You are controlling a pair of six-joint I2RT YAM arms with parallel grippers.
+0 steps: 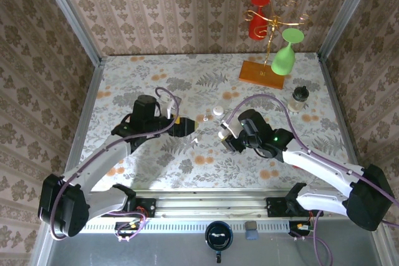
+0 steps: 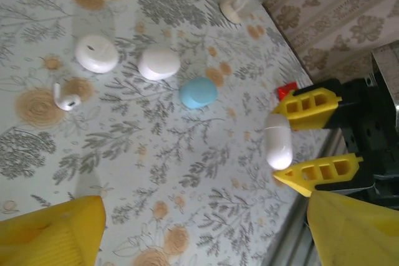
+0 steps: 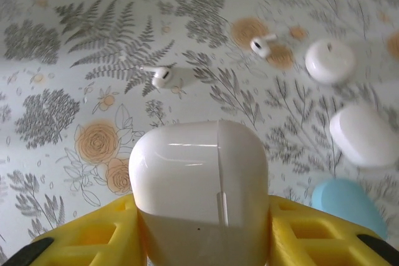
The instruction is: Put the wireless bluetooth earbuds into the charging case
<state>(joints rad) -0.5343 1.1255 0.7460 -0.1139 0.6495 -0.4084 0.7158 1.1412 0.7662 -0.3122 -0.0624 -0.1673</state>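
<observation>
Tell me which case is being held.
The glossy white rounded case clamped in the right gripper; the two other white cases and the pale blue one lie on the table.

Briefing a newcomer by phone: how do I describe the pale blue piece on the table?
On the floral table, a cluster of pebble-like pieces lies before the right tool, which grips a charging case. The pale blue piece is nearest that tool, beside a white oval case; its neighbours are white.
</observation>
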